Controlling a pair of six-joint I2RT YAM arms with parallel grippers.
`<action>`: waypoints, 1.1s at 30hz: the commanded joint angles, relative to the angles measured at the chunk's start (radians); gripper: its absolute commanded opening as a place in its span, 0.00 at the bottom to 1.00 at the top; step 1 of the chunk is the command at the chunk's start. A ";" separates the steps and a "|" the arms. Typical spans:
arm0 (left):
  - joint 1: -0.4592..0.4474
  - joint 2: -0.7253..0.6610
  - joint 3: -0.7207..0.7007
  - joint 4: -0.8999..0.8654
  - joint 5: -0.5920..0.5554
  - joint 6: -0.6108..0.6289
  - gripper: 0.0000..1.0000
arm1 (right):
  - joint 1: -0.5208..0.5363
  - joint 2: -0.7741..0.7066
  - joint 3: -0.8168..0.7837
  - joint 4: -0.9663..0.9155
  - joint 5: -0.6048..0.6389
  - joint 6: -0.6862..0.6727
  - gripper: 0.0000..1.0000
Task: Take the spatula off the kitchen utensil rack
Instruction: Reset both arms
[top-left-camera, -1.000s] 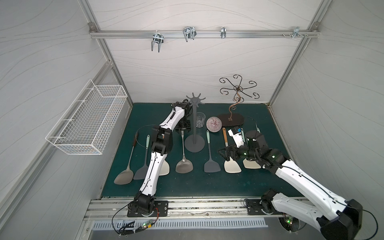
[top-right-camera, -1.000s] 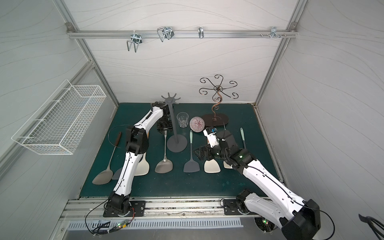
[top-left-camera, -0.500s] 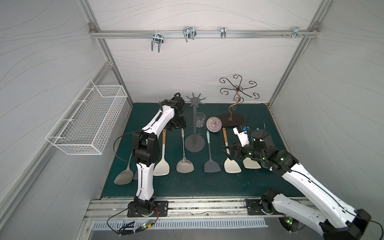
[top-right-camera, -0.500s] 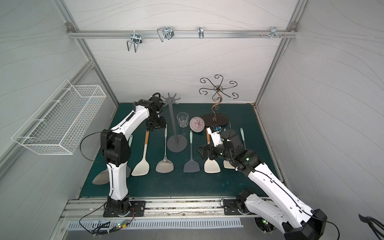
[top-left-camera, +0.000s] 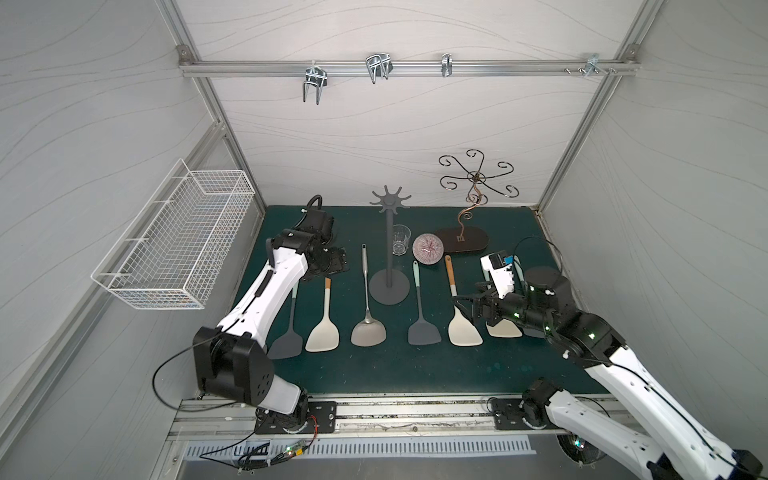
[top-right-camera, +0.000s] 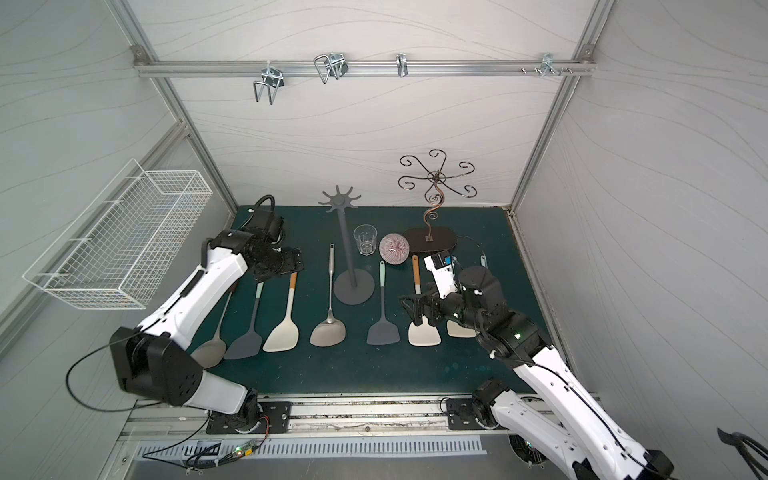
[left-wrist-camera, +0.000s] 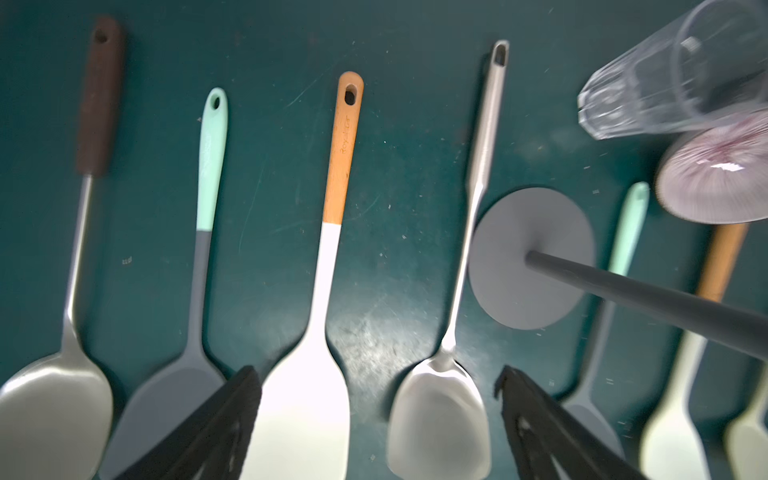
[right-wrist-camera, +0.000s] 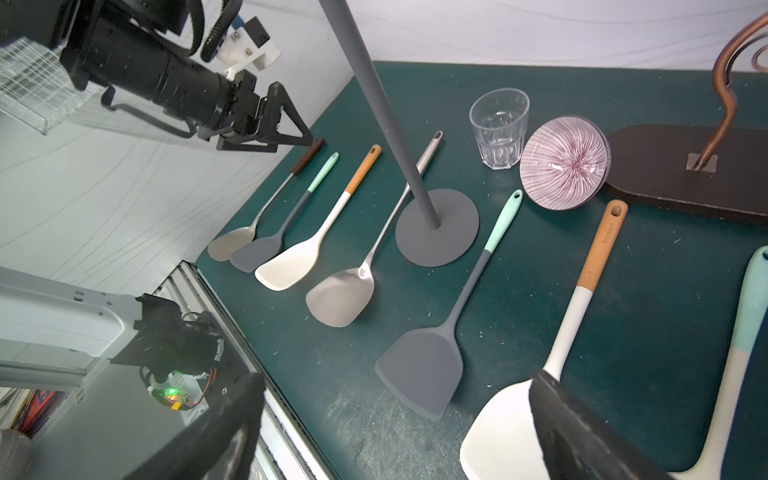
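Observation:
The kitchen utensil rack (top-left-camera: 389, 249) stands upright mid-mat, and no spatula hangs on its crown of hooks. Several spatulas lie in a row on the green mat. My left gripper (top-left-camera: 338, 266) hovers open, left of the rack, just beyond the orange handle of a white spatula (top-left-camera: 323, 336). In the left wrist view the left gripper (left-wrist-camera: 378, 399) has nothing between its fingers; the white spatula (left-wrist-camera: 307, 407) and a steel spatula (left-wrist-camera: 436, 415) lie below them. My right gripper (top-left-camera: 463, 307) is open and empty over another white spatula (right-wrist-camera: 498, 440), right of the rack.
A clear glass (top-left-camera: 400, 240), a striped bowl (top-left-camera: 428, 248) and a bronze wire stand (top-left-camera: 461, 240) sit behind the row. A white wire basket (top-left-camera: 178, 237) hangs on the left wall. Metal hooks (top-left-camera: 376, 66) hang from the back rail.
My left gripper has pulled away from the rack's pole toward the left and front, and its jaws have spread wider. The left elbow swung outward. The right gripper has barely shifted.

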 joint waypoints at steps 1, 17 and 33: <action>-0.001 -0.133 -0.052 0.064 -0.008 -0.013 0.99 | -0.001 -0.052 0.036 -0.037 0.010 -0.021 0.99; -0.070 -0.717 -0.297 0.251 -0.053 -0.013 0.99 | 0.004 -0.355 -0.061 -0.005 0.115 -0.143 0.99; 0.045 -0.613 -0.683 0.818 -0.085 0.195 0.99 | -0.180 -0.146 -0.230 0.328 0.381 -0.283 0.99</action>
